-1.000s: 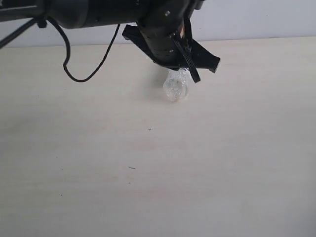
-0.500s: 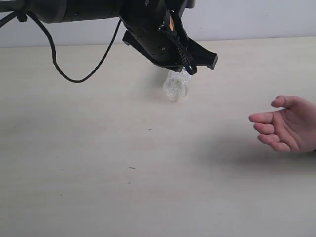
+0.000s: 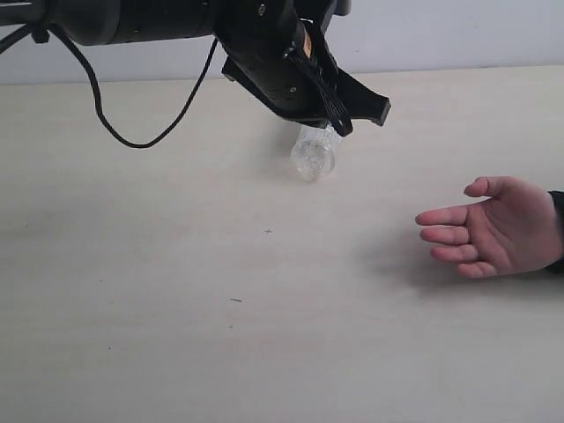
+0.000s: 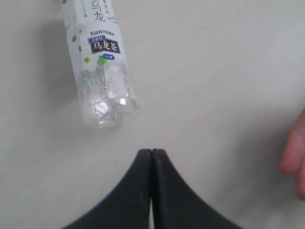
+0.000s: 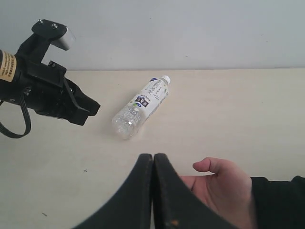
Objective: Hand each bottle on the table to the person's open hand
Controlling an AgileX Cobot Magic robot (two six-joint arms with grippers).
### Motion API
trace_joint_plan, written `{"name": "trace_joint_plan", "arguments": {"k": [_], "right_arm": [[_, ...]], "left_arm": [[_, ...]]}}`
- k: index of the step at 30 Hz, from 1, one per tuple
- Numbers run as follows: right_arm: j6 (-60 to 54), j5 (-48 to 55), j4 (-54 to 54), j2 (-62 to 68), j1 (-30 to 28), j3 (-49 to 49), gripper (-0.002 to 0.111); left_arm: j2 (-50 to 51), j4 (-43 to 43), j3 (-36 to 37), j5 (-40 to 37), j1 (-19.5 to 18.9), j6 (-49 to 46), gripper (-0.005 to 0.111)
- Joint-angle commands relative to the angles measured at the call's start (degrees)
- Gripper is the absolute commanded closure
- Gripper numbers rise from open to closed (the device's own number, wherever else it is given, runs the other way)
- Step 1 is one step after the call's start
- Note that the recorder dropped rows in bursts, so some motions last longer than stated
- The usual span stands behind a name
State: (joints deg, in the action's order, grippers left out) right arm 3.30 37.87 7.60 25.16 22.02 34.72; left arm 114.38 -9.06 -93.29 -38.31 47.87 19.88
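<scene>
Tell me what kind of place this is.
Likely a robot lab or test bench: a bare pale table against a plain wall, a black robot arm overhead, and one bottle lying near a person's open hand.

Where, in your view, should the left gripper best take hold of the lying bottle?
Probably across the labelled middle of the bottle, from straight above, jaws spanning its width: it lies on its side on the table, its round body exposed. The left gripper, shut, must open first.
</scene>
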Motion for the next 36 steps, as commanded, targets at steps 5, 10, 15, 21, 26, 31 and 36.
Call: {"name": "trace_joint_plan", "arguments": {"k": [5,10,15,21,26,31,36], "right_arm": [[-0.2,-0.9,0.0,-0.3,0.0,-0.3,0.108],[-0.2,-7.0,-9.1,-2.6,0.1,-2.8,0.108],[-0.2,-22.2,-7.6,-12.3,0.1,-10.7,0.108],[-0.2,-23.0,-7.6,-24.8,0.1,-16.9,0.108],[-0.2,-23.0,-7.6,-25.2,0.1,-21.2,0.108],[-0.2,-23.6,-7.6,-25.2,0.1,-26.2,0.108],[-0.2,-23.6,-7.6,-25.2,0.1,-29.7,0.108]], "left_arm": [[-0.7,-0.5,1.8,1.6,-0.2,-0.8,0.107],[-0.7,-0.4,2.0,4.1,-0.2,-0.3,0.107],[-0.7,-0.4,2.0,6.3,-0.2,0.3,0.107],[-0.7,-0.4,2.0,6.3,-0.1,0.9,0.107],[-0.7,0.7,2.0,6.4,0.0,1.4,0.107],[-0.7,1.6,2.0,6.4,0.1,1.4,0.107],[-0.7,1.8,2.0,6.4,0.1,1.4,0.107]]}}
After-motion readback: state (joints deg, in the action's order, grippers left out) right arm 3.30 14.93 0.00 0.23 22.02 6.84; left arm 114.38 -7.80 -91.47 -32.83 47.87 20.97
